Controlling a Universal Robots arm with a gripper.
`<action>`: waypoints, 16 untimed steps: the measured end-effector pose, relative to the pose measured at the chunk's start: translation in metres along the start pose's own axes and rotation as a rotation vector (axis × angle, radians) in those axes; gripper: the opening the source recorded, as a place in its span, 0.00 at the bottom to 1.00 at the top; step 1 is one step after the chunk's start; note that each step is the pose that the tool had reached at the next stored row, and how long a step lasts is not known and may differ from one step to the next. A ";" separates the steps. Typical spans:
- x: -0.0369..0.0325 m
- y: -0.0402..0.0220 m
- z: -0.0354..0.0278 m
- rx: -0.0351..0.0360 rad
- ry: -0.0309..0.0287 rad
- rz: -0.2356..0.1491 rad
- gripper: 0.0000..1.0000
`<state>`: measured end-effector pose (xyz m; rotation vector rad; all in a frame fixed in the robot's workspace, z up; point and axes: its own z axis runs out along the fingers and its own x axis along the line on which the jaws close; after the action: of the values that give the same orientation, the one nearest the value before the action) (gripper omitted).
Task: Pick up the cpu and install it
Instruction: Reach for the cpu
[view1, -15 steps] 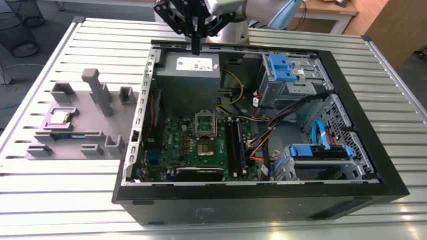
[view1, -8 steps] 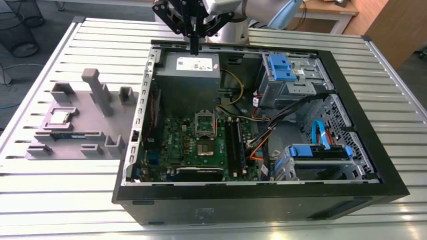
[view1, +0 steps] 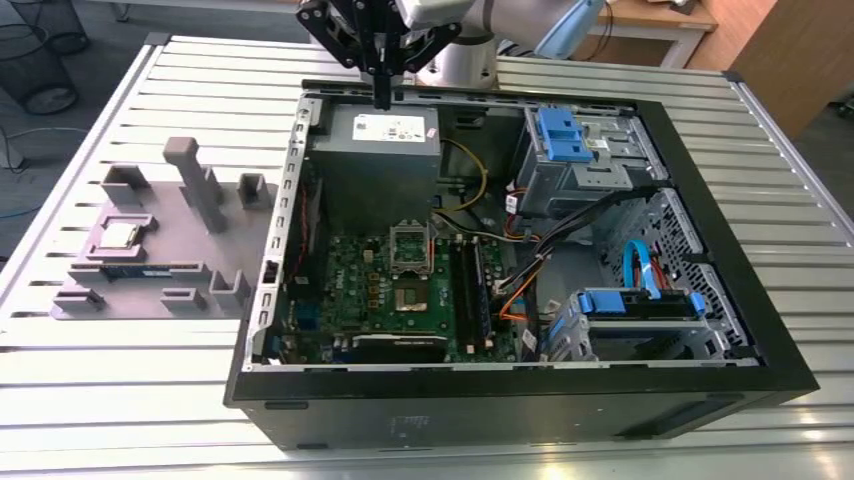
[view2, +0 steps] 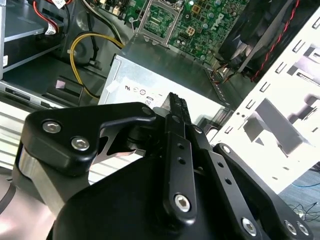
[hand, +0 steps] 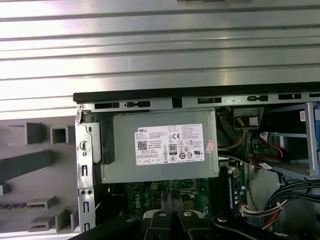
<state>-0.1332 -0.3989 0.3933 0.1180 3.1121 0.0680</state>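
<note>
We are seeing the cpu (view1: 120, 234) in the exterior view as a small flat square with a pale silvery top and a darker rim. It is lying flat in a shallow seat of the grey fixture plate (view1: 140, 292), on the exterior view's left, outside the open computer case (view1: 534, 405). Low grey blocks are standing around it on the plate, and a tall post (view1: 187, 178) is rising near it on the side toward the case (nothing is standing over the chip itself). The plate is resting on the slatted metal table (view1: 134, 385), with its edge running just beside the case's side wall. Inside the case, the metal-framed socket (view1: 411, 245) is sitting on the green board (view1: 400, 295), next to the grey power supply (view1: 380, 165). The gripper (view1: 383, 98) is hanging well apart from the cpu, above the power supply near the case's far edge. In the second wrist view its fingers (view2: 176, 112) are pressing together and are holding nothing.
</note>
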 end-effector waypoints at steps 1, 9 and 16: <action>0.0010 -0.0001 0.0000 0.0000 -0.0001 0.000 0.11; 0.0093 -0.0007 -0.0003 -0.0001 -0.0014 0.000 0.11; 0.0132 -0.0010 -0.0004 -0.0001 -0.0016 0.000 0.11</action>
<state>-0.1464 -0.3990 0.3933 0.1178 3.1105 0.0680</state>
